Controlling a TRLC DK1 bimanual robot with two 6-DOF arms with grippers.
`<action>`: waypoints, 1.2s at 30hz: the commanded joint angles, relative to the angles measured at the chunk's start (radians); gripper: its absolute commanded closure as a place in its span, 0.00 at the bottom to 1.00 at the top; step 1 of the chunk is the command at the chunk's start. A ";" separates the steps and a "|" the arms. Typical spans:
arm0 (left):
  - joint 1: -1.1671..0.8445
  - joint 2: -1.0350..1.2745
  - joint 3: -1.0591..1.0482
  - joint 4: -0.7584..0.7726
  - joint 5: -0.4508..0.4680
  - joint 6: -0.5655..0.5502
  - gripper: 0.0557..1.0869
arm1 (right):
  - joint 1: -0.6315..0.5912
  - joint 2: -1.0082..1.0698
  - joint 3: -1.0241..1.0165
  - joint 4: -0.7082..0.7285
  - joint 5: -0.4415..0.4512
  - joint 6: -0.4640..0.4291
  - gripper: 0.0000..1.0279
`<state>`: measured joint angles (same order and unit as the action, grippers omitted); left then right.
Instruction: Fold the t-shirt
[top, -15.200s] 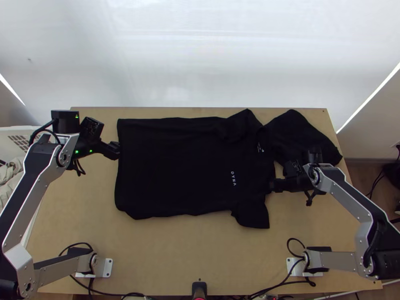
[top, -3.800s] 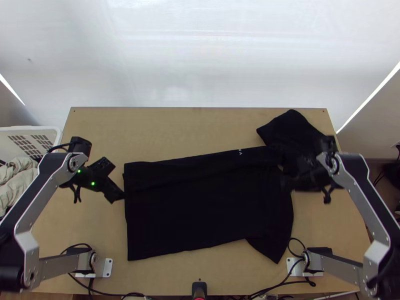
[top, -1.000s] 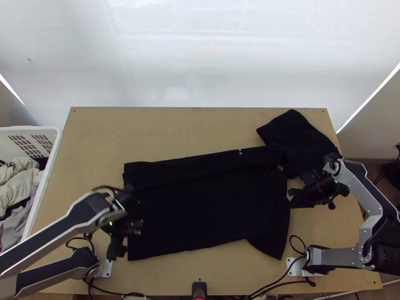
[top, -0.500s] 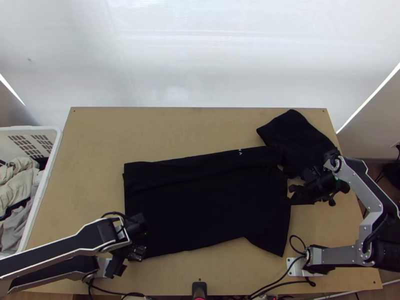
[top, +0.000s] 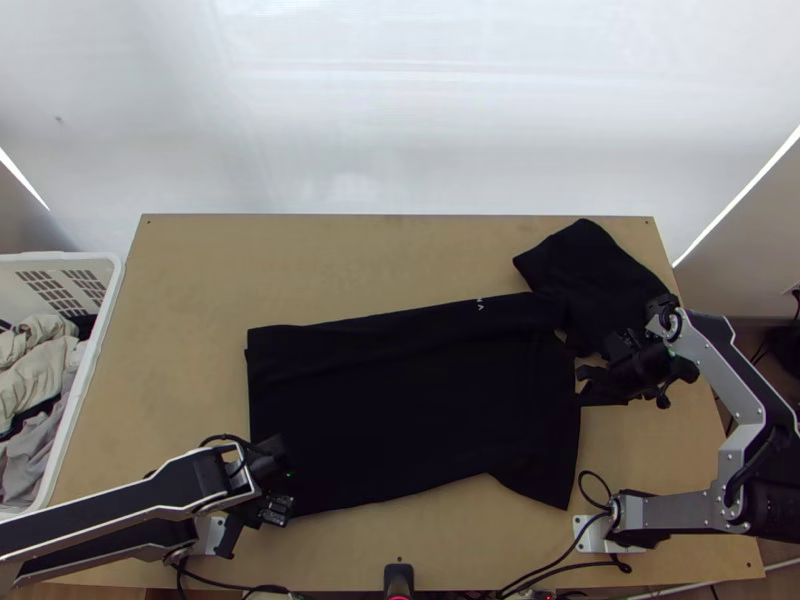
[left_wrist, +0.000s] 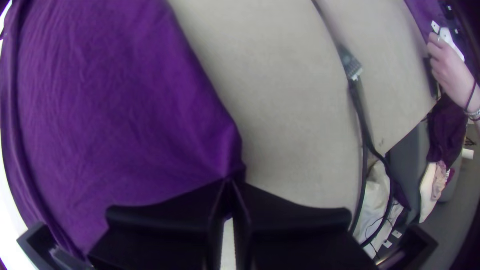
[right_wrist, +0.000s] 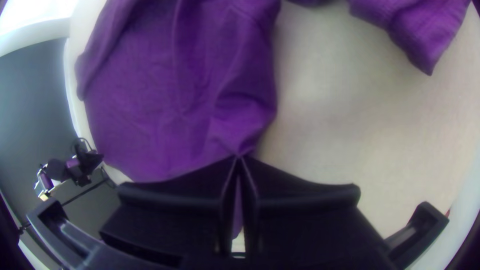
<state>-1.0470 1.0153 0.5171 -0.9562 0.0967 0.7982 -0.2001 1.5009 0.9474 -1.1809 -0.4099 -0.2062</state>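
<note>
The black t-shirt (top: 400, 410) lies lengthwise, its far long side turned over in a narrow band and a sleeve (top: 545, 485) sticking out at the near right. My left gripper (top: 266, 500) is at its near left corner; in the left wrist view that gripper (left_wrist: 232, 184) is shut on the edge of the cloth (left_wrist: 120, 110), purple there. My right gripper (top: 587, 388) stands by the shirt's right end. In the right wrist view, the right gripper (right_wrist: 240, 157) is shut on a gathered bit of cloth (right_wrist: 175, 105). Which part it pinches I cannot tell.
More dark cloth (top: 590, 265) lies at the table's far right. A white basket (top: 112, 300) with clothes stands off the left side. Bare table (top: 350, 260) spreads behind the shirt. A person's hand (left_wrist: 447, 70) shows beyond the table edge.
Since the oldest frame the shirt has come closer to the near edge and been turned over at its far side. My left gripper has moved from the shirt's left side to its near left corner.
</note>
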 joint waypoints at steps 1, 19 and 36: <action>0.039 -0.024 -0.003 -0.001 0.052 0.010 0.96 | -0.002 -0.010 0.002 -0.017 0.000 0.002 0.97; 0.874 0.052 0.169 -0.042 0.340 0.157 0.96 | 0.030 -0.021 0.145 -0.052 -0.001 0.039 0.97; 0.976 0.178 0.299 0.007 0.350 0.179 0.96 | 0.156 0.114 0.439 -0.052 -0.001 0.129 0.97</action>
<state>-0.1299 1.1202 0.7506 -0.9760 0.4389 0.9676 -0.0956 1.5517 1.2812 -1.2358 -0.4114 -0.1097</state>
